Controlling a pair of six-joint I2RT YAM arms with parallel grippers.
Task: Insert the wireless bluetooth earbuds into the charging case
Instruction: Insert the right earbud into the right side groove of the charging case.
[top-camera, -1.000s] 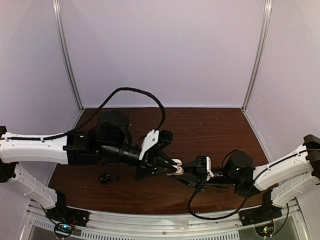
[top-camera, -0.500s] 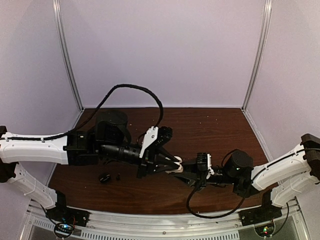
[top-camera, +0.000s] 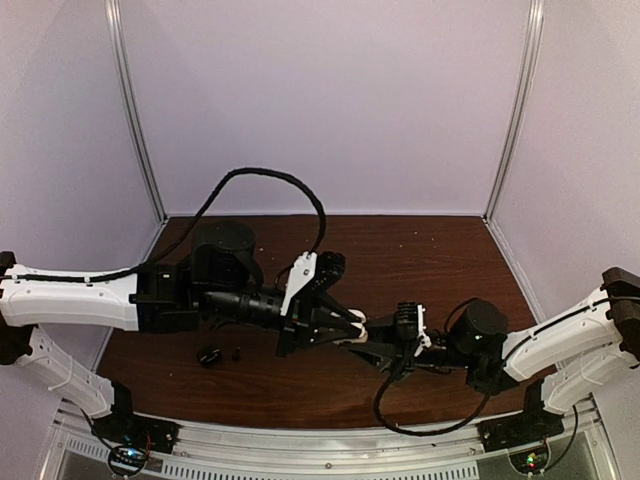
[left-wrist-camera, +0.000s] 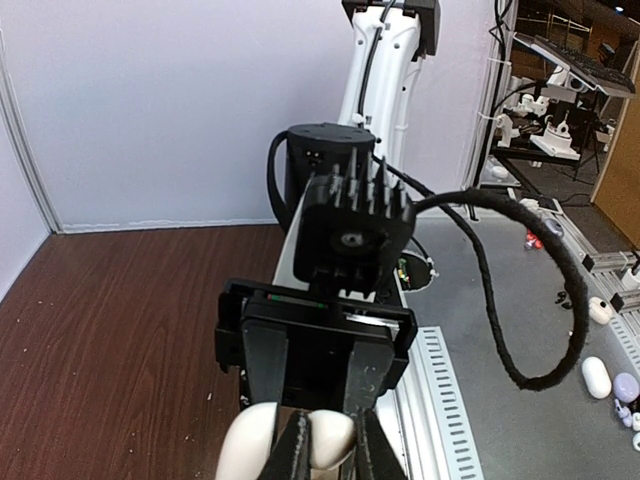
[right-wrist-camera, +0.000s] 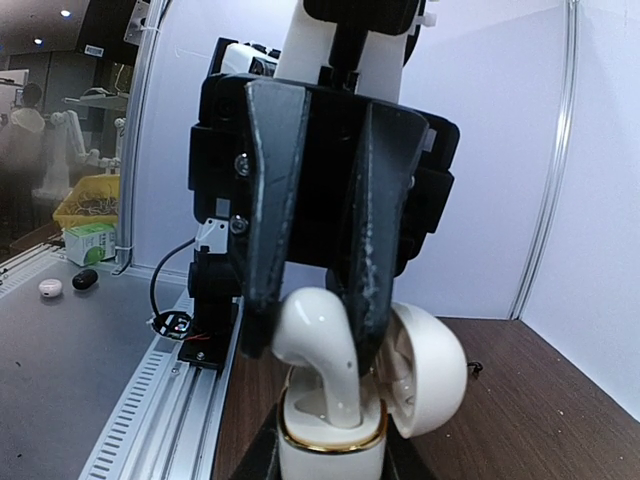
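My right gripper (right-wrist-camera: 325, 460) is shut on the white charging case (right-wrist-camera: 330, 445), which has a gold rim and stands upright with its lid (right-wrist-camera: 435, 370) hinged open to the right. From above, my left gripper (right-wrist-camera: 312, 330) is shut on a white earbud (right-wrist-camera: 318, 350), whose stem reaches down into the case's well. In the left wrist view the same earbud (left-wrist-camera: 335, 440) sits between my left gripper's fingers (left-wrist-camera: 297, 450), with the lid (left-wrist-camera: 245, 440) beside it. In the top view both grippers (top-camera: 352, 325) meet above the table's middle.
A small black case (top-camera: 210, 355) and a tiny black earbud (top-camera: 237, 352) lie on the brown table (top-camera: 430, 250) near the left front. A metal rail (top-camera: 320, 450) runs along the near edge. Walls enclose the back and sides.
Both grippers, still joined at the earbud and case, have drifted slightly up and away from the near edge. Neither grip has changed.
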